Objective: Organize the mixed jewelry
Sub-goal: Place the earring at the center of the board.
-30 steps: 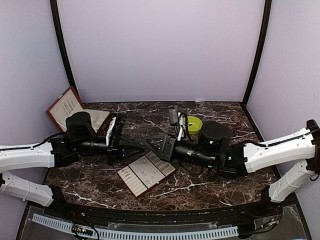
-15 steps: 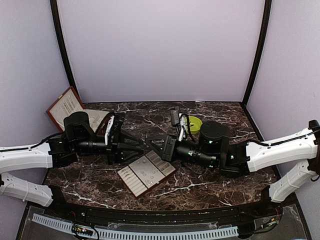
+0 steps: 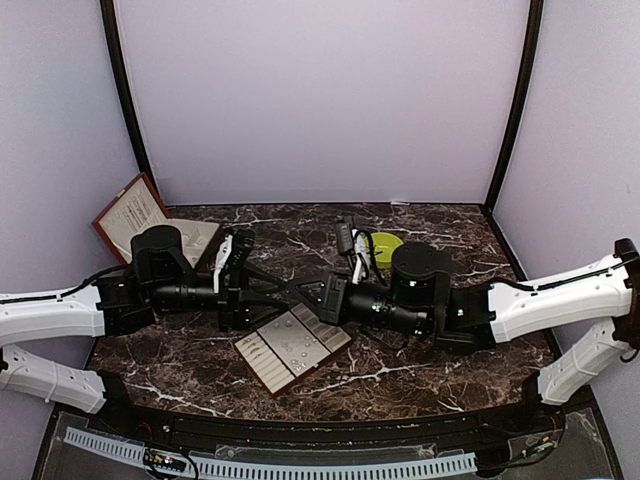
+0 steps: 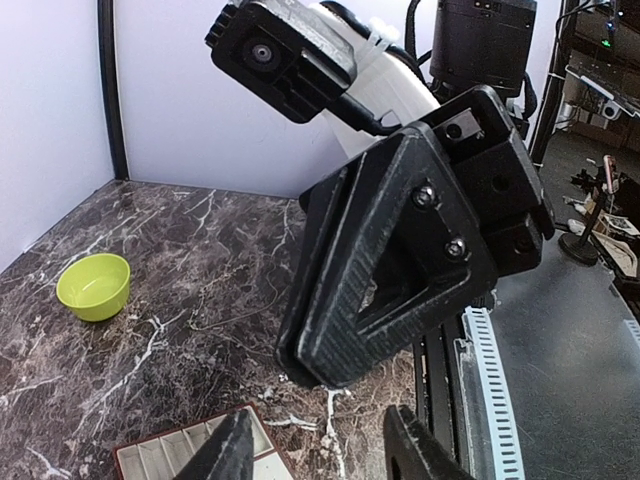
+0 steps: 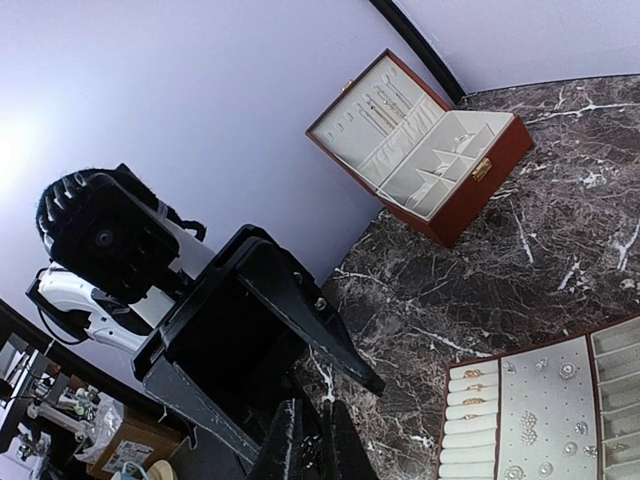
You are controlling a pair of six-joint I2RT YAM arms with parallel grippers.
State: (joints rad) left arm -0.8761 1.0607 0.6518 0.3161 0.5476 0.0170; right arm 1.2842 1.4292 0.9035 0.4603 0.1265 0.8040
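The mixed jewelry shows as gold rings (image 5: 470, 386) and pale studs (image 5: 529, 426) in the cream tray (image 5: 600, 400), and as thin chains (image 5: 384, 104) in the lid of the reddish-brown box (image 5: 484, 168). Above the tray's (image 3: 293, 345) far edge the two grippers meet tip to tip. My left gripper (image 3: 288, 288) (image 4: 325, 455) is open, its fingers either side of the right gripper's tip (image 4: 312, 368). My right gripper (image 3: 318, 293) (image 5: 310, 445) is shut to a thin slit. Whether a tiny piece is pinched there I cannot tell.
A lime-green bowl (image 3: 386, 248) (image 4: 94, 285) stands behind the right arm. The open box (image 3: 135, 215) sits at the back left corner. The tray (image 4: 190, 455) lies on the dark marble table, near its front edge (image 3: 320, 425).
My left gripper has gone from shut to open, its fingers spreading around the right gripper's tip. The right arm has crept slightly left and stayed shut.
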